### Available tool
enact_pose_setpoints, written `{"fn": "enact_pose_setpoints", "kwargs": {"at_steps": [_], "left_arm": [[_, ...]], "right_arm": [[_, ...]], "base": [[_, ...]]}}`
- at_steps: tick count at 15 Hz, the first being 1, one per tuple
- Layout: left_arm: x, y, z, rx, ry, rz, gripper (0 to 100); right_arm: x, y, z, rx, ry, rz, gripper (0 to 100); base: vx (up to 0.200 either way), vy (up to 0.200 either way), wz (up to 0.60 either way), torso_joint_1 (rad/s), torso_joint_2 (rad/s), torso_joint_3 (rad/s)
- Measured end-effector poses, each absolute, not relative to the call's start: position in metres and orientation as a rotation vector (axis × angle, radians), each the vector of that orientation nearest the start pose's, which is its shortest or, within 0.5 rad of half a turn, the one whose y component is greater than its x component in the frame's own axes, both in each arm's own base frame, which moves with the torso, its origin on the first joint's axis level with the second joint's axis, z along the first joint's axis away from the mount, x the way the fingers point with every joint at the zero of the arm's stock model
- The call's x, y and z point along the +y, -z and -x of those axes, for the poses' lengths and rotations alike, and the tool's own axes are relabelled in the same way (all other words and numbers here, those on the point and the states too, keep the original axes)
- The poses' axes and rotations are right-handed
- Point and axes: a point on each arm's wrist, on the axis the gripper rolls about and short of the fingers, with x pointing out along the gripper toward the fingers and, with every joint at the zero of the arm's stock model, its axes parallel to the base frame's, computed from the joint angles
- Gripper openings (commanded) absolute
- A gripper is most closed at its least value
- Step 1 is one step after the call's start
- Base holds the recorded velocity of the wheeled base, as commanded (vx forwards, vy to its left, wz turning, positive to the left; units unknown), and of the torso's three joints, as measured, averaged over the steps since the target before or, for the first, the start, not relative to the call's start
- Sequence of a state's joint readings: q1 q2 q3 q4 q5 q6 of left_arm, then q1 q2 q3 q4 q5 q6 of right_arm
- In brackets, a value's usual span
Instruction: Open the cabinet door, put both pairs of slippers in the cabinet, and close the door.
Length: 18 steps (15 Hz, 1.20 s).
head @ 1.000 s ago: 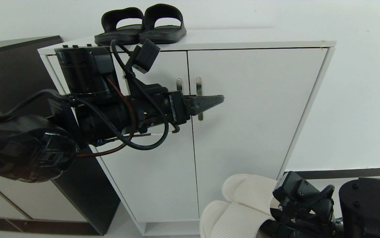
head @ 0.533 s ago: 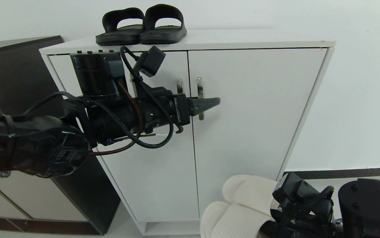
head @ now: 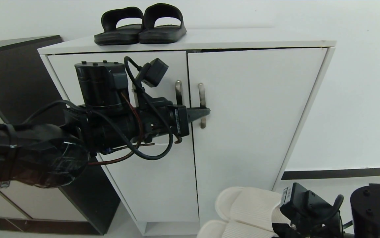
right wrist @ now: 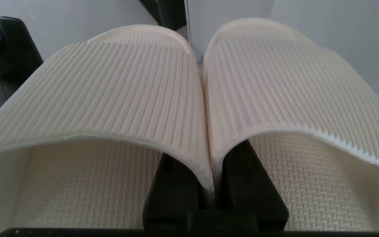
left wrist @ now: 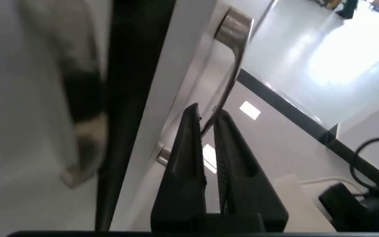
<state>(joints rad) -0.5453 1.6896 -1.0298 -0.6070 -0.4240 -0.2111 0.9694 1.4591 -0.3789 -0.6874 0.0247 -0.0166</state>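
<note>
With my left gripper (head: 206,112) I am pinching the handle (head: 202,96) of the right door (head: 252,115) of the white cabinet (head: 252,41); its two fingers (left wrist: 191,141) are sitting tight on both sides of the metal bar. This door is standing slightly ajar, with a thin dark gap showing along its top edge, and the inside of the cabinet is hidden from me. The left door (head: 156,178) is looking closed. The black slippers (head: 140,26) are resting side by side on the cabinet top. My right gripper (right wrist: 209,174) is clamping the white slippers (head: 252,205) together by their inner walls, low in front of the right door
</note>
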Motion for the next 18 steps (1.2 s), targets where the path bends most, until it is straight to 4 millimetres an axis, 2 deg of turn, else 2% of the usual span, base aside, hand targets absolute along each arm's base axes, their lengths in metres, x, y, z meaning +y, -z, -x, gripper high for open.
{"fn": "enact_pose_setpoints", "kwargs": {"at_steps": [5, 9, 13, 18], "left_arm": [[-0.165, -0.25, -0.23, 0.154, 1.0, 0.19, 0], [-0.145, -0.256, -0.205, 0.123, 0.996, 0.195, 0], [-0.132, -0.265, -0.223, 0.087, 0.924, 0.2, 0], [-0.139, -0.274, -0.264, 0.056, 0.883, 0.208, 0]], "right_arm": [[0.17, -0.142, -0.116, 0.35, -0.987, 0.197, 0], [0.17, -0.142, -0.116, 0.35, -0.988, 0.198, 0], [0.171, -0.142, -0.116, 0.35, -0.988, 0.198, 0], [0.17, -0.141, -0.116, 0.352, -0.988, 0.199, 0]], "base": [[0.0, 0.0, 0.0, 0.0, 0.0, 0.0], [0.0, 0.0, 0.0, 0.0, 0.0, 0.0], [0.0, 0.0, 0.0, 0.0, 0.0, 0.0], [0.0, 0.0, 0.0, 0.0, 0.0, 0.0]]}}
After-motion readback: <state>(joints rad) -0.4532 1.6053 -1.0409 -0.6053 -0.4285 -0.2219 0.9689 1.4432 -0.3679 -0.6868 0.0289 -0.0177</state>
